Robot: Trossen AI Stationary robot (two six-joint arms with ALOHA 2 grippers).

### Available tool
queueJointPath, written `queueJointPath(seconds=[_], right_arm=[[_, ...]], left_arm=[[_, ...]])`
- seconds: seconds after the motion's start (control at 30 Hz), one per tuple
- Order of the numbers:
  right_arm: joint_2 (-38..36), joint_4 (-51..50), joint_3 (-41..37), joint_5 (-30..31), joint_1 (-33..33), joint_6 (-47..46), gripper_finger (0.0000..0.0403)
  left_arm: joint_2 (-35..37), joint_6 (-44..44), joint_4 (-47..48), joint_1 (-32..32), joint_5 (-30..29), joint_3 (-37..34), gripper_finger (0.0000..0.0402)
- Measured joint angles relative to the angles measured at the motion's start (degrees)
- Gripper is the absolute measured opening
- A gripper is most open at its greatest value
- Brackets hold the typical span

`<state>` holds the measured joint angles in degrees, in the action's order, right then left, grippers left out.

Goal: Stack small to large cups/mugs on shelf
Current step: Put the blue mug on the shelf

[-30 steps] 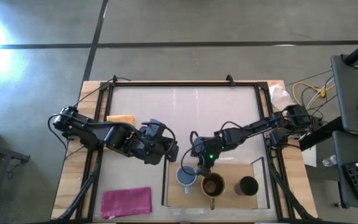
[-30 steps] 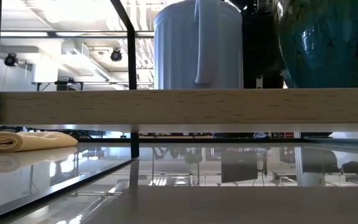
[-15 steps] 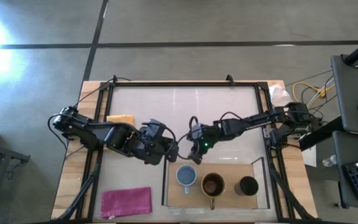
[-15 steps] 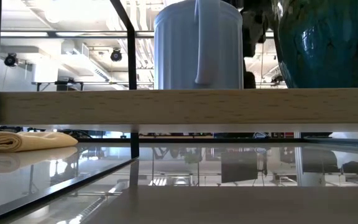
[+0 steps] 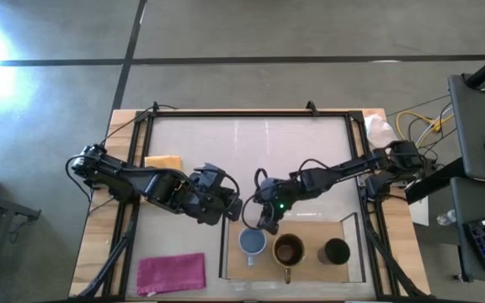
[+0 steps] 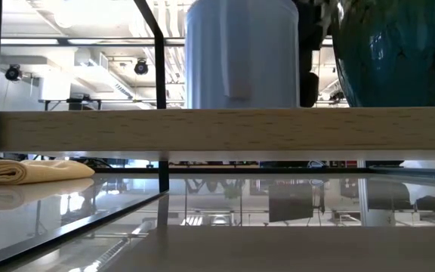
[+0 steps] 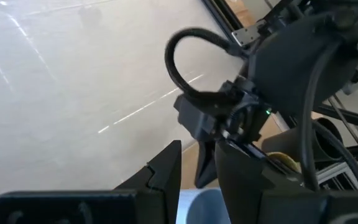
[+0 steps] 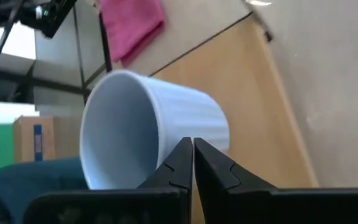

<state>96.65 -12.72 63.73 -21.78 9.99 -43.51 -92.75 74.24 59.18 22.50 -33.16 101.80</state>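
The light blue mug stands upright on the left end of the wooden shelf, with its handle facing the near edge. The brown mug and the black cup stand to its right on the same board. My right gripper is shut and sits at the blue mug's far side. My left gripper is open and hovers just left of and beyond that mug, apart from it. In the low view the blue mug and the brown mug's dark teal outside rest on the shelf. My right gripper meets the light blue mug with its shut fingertips on the outer wall, a little below the rim on the far side. The fingers slant down from the table's far side. The mug stays upright with its base on the shelf.
A yellow cloth lies at the table's left behind my left arm. A pink cloth lies at the near left. Thin dark frame uprights edge the shelf. Open glass tabletop spreads toward the far edge.
My right gripper drew back from the blue mug toward the far edge, then came forward and down to its far side again. The mug turned a little about its upright axis: in the low view its handle shifted left. The left arm held still.
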Motion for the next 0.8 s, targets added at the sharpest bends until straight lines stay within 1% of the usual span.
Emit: queueJointPath(seconds=[0.23, 0.4, 0.57, 0.8], right_arm=[[2.25, 1.67, 0.70, -0.67, 1.04, -0.25, 0.0009], [3.01, 2.11, 0.96, 2.09, 0.81, -1.14, 0.0009], [2.94, 2.99, 1.00, 1.81, 0.85, -1.57, 0.0009], [2.94, 4.06, 1.18, 0.81, 2.61, -2.62, 0.0009]], left_arm=[[0.00, 0.05, -0.18, 0.00, -0.01, 0.00, 0.0084], [0.00, 0.15, -0.33, 0.00, 0.74, -0.04, 0.0084], [0.00, 0.15, -0.46, 0.00, 1.19, -0.05, 0.0084], [0.00, -0.08, -0.40, 0.00, 1.21, -0.09, 0.0084]])
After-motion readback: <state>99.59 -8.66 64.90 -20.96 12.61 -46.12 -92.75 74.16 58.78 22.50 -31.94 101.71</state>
